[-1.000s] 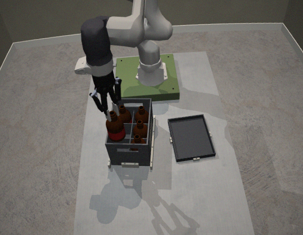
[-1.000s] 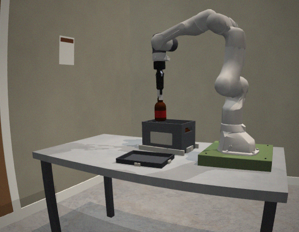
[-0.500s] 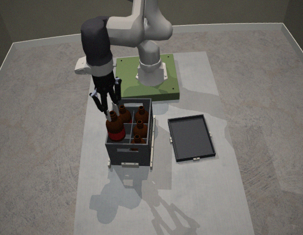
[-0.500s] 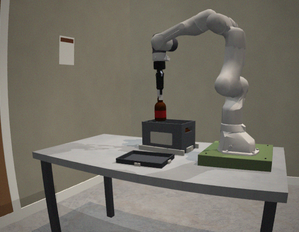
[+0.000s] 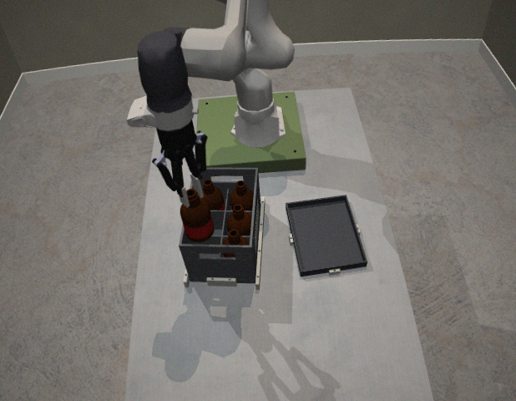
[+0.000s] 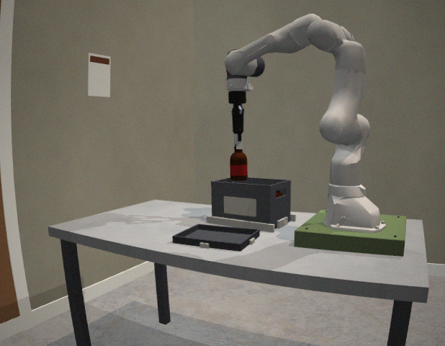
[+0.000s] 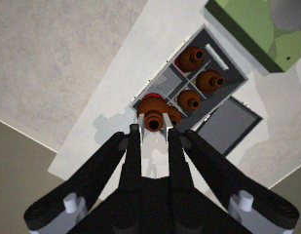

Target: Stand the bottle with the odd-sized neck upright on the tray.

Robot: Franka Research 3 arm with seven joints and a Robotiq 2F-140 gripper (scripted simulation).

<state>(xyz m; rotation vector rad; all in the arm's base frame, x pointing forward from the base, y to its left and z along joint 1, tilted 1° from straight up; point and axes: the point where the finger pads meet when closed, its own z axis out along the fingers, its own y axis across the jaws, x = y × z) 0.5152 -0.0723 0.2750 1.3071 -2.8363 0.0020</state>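
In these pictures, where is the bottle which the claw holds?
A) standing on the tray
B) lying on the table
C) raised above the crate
C: the claw grips its neck, and the bottle's base shows about level with the crate's rim.

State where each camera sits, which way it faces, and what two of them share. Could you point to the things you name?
Top: high beyond the crate (image 5: 219,267) (image 6: 217,205) (image 7: 235,75), opposite the arm's base, facing steeply down and toward it; shows pincer (image 5: 190,190) (image 6: 237,143) (image 7: 153,120) and arm, cut off above.
Exterior: off the robot's left, facing across the tray (image 5: 329,237) (image 6: 219,237) (image 7: 233,124) to the crate; shows the arm down to its base.
Wrist: on the arm, facing down past the pincer's fingers; shows them large.
Top and exterior share the held bottle (image 5: 197,220) (image 6: 238,163) (image 7: 151,107).
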